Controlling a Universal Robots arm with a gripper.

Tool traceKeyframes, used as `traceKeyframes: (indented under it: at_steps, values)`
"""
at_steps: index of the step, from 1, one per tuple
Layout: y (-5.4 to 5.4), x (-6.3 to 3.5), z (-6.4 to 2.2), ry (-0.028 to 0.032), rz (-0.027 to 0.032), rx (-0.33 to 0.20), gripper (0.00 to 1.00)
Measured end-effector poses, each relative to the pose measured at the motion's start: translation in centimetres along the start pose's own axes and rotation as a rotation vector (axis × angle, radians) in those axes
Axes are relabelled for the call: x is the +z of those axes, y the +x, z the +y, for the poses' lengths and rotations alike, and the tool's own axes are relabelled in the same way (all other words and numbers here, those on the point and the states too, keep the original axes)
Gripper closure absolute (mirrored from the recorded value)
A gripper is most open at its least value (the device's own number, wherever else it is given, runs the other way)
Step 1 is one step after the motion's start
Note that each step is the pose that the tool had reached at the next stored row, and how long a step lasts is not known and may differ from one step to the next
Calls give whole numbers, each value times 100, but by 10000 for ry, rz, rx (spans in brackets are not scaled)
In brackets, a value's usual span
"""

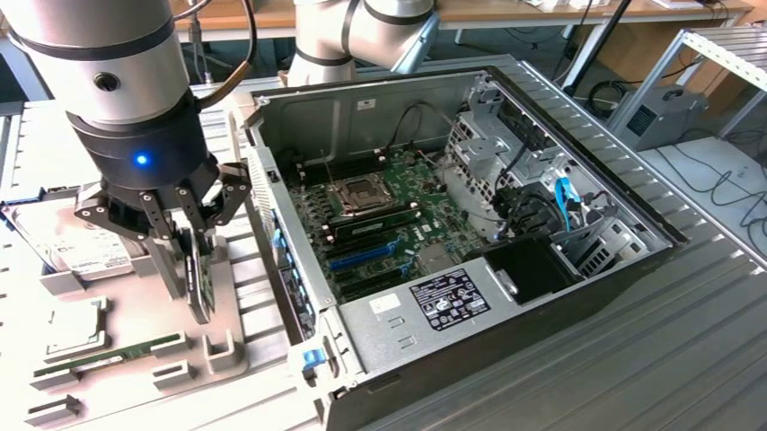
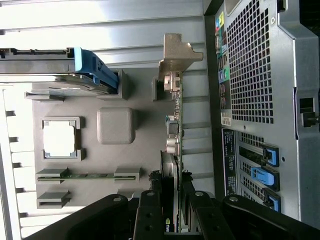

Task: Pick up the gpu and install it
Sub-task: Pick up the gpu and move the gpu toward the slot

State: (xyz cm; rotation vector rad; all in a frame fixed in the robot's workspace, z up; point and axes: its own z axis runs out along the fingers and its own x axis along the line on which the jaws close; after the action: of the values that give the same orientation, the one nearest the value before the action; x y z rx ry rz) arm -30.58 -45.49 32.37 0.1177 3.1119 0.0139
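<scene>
Standing open just beside the parts tray (image 1: 225, 356), the computer case (image 1: 480, 359) exposes its motherboard slots. The gpu (image 1: 201, 289) hangs on edge above the tray's holder, with the gripper (image 1: 192, 235) clamped on its upper edge. A straight, untilted descent would likely spare the bracket any snagging.

The gpu (image 2: 175, 115) is a matt dark board with a bare, dull-silver metal bracket (image 2: 176, 52). The tool (image 2: 171, 180) is black with a slight sheen. The holder (image 2: 116, 126) looks like matt grey plastic, the drive frame (image 2: 95, 70) smooth blue plastic. The case (image 2: 250, 65) is perforated grey sheet metal, the worktop (image 1: 683, 359) ribbed, dull metal.
</scene>
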Motion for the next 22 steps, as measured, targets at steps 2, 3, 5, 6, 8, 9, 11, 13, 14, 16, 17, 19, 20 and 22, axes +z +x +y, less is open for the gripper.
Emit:
traceKeyframes:
  at_steps: [2,3,5,6,8,9,11,13,14,16,17,19,20,22]
  values:
    - [0,-1,0,0,0,0,74]
    - [-1,-10,0,0,0,-1,74]
    - [-1,-23,0,-1,0,0,74]
    - [-1,-28,0,0,0,0,74]
    - [-2,-37,0,0,0,0,74]
    - [-2,-42,1,0,0,0,74]
    - [-2,-53,1,0,0,0,74]
    - [-2,-58,1,0,0,0,74]
    - [-2,-61,1,-1,0,0,74]
    - [-3,-64,1,0,0,0,74]
    - [-3,-65,1,0,0,-1,74]
    - [-3,-68,1,0,0,0,74]
    - [-3,-70,1,1,0,0,74]
    - [-3,-73,1,0,0,0,74]
